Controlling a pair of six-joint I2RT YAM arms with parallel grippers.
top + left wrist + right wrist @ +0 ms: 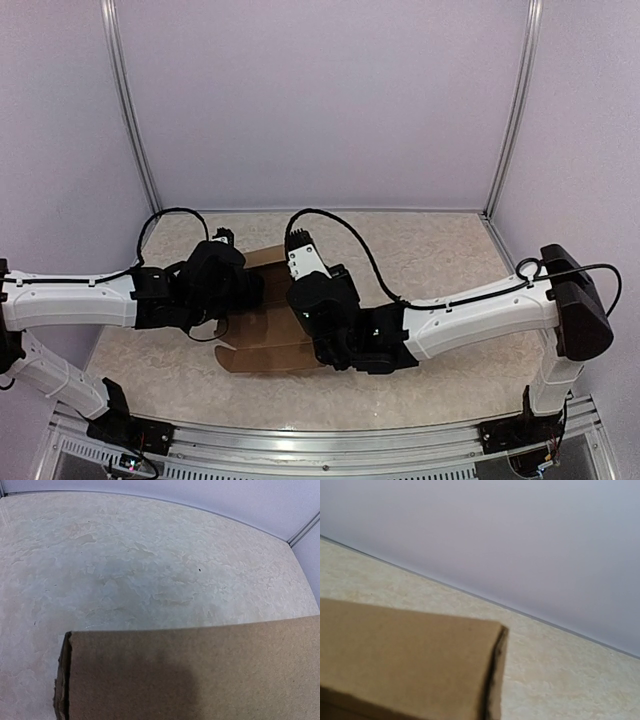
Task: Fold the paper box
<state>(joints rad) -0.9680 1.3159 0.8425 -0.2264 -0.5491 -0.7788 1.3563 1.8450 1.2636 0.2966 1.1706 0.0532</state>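
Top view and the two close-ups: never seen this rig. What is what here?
Two robots, the left arm and the right arm, are bolted at the near edge of a table. The top view looks down from above and behind them. The other two pictures come from a camera on each wrist. A brown cardboard box lies between the arms, under both wrists, and fills the bottom of both wrist views. No fingers show, so I cannot tell whether either arm grips it.

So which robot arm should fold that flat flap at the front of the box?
Probably left. The right gripper sits well back from the paper box's flat near flap and may be holding the box, while the left gripper is over the far left edge. The fingers are hidden, so that's a guess.
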